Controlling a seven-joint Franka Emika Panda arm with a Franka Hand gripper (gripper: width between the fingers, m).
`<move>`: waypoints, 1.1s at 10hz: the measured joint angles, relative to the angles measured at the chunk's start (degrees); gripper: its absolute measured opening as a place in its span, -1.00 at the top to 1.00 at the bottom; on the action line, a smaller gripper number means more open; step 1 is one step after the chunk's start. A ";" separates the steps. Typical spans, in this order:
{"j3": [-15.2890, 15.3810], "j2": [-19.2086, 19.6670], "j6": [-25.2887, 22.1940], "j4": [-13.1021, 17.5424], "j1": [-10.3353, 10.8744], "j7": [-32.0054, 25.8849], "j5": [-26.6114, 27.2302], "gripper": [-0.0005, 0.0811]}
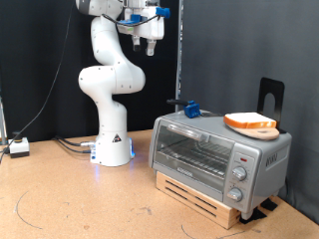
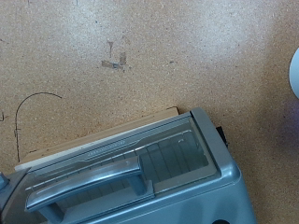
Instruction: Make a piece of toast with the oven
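Toast (image 1: 250, 121) lies flat on a round wooden plate (image 1: 261, 129), and the plate sits on top of the oven (image 1: 219, 154), near the end at the exterior view's right. The bread is orange-brown at the edge and pale in the middle.

The oven is a silver-grey box. It stands on a low wooden stand (image 1: 204, 196) on the brown tabletop (image 1: 70, 199). Its glass door (image 1: 193, 154) is shut, and a wire rack shows behind the glass. Two round knobs (image 1: 237, 179) sit on the panel at the exterior view's right end. A small blue block (image 1: 189, 109) rests on the oven's top, at the end away from the plate.

The white robot arm (image 1: 112, 70) stands tall on the tabletop, to the exterior view's left of the oven. The gripper (image 1: 150, 40) hangs high in the air, well above the oven and well apart from the toast. It touches nothing. The jaws are fully open.

In the wrist view, the oven's door and its long handle (image 2: 89, 182) are seen from above, with bare tabletop around them.
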 joint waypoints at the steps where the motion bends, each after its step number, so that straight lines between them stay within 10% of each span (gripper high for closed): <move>1: 0.14 0.00 0.76 -0.02 0.20 -1.28 0.91 -0.99; 11: -5.91 -2.10 13.46 -6.19 13.27 -50.90 7.06 -0.99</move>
